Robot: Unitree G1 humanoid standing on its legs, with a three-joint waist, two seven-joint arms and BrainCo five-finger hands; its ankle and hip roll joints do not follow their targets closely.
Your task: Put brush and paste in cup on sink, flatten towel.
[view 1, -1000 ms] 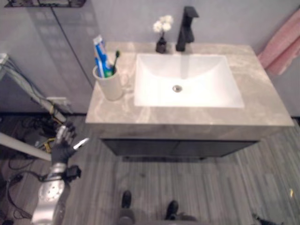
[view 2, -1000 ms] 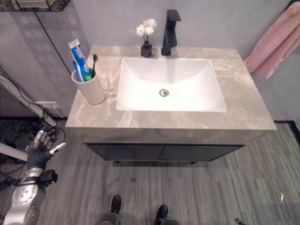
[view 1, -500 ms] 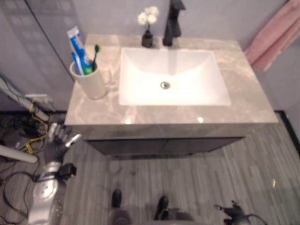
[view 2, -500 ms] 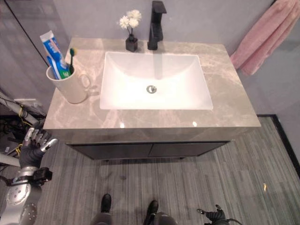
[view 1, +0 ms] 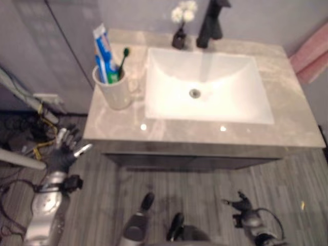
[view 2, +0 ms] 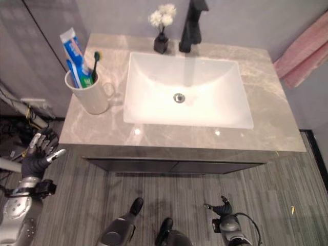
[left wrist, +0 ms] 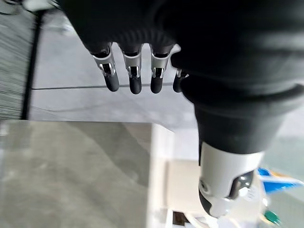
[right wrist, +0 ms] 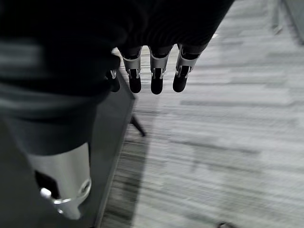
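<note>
Brush (view 2: 95, 62) and paste (view 2: 74, 54) are seen standing in the cup (view 2: 92, 95) on the left of the surface (view 2: 266, 110), so that step is judged done and the towel (view 2: 302, 56), hanging pink at the far right, is judged next. Left hand (view 2: 38, 154) and right hand (view 2: 224, 211) hang low and empty, fingers relaxed and apart; a reach up to the far right is called for.

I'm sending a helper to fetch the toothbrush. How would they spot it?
On the grey marble counter, left of the white basin, stands a cream mug. The toothbrush stands inside it: thin, dark, green-tipped, unlike the wide blue-and-white paste tube beside it.
</note>
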